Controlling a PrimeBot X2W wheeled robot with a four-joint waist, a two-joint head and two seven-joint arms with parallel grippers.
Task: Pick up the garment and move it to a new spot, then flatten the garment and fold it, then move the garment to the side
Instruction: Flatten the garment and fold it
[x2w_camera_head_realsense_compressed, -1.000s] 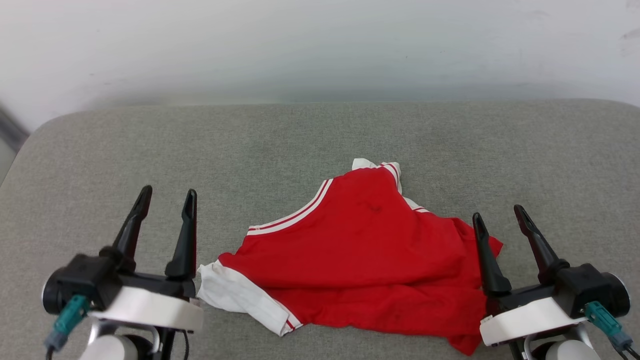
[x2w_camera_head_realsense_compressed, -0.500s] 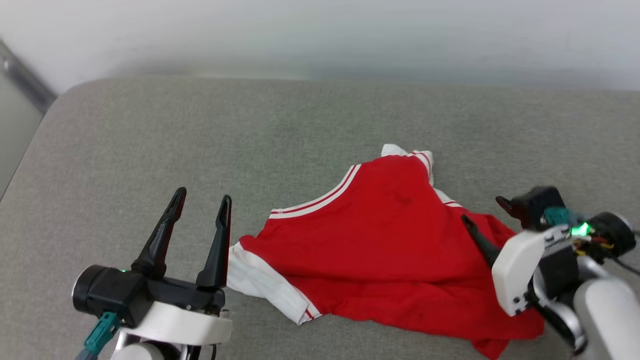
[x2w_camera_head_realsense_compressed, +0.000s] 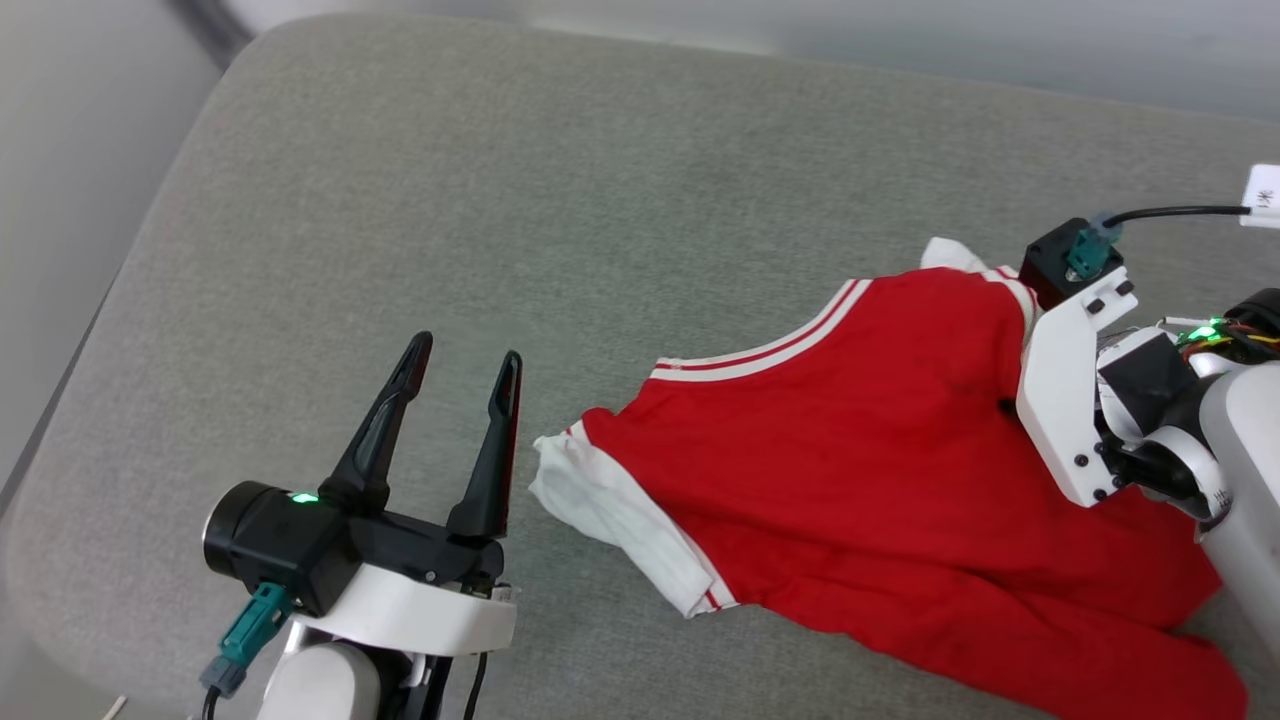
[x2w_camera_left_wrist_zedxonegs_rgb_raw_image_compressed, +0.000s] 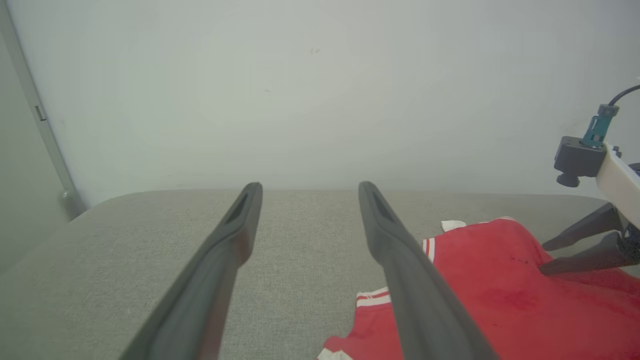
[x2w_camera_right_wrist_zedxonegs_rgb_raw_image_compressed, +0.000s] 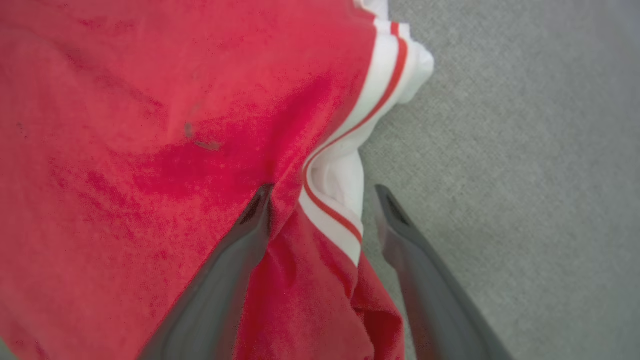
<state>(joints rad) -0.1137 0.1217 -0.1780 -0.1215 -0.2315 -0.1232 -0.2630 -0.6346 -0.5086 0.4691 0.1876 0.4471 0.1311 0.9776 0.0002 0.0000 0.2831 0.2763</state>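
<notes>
The garment, a red T-shirt with white striped trim, lies crumpled on the grey cushion, one white sleeve sticking out to its left. My left gripper hovers open just left of that sleeve, with nothing between its fingers. My right gripper points down at the garment's far right part, open. One of its fingers presses into the red cloth and the other sits over the grey cushion, the white striped trim between them. In the head view its own white wrist hides the fingers.
The grey cushion's rounded left edge drops off toward a pale wall. A black cable with a white tag runs from the right wrist. Bare cushion stretches behind and left of the garment.
The head view has swung, so the whole picture has shifted. My right arm has turned over and come down onto the garment's far right part. My left gripper stays open beside the sleeve.
</notes>
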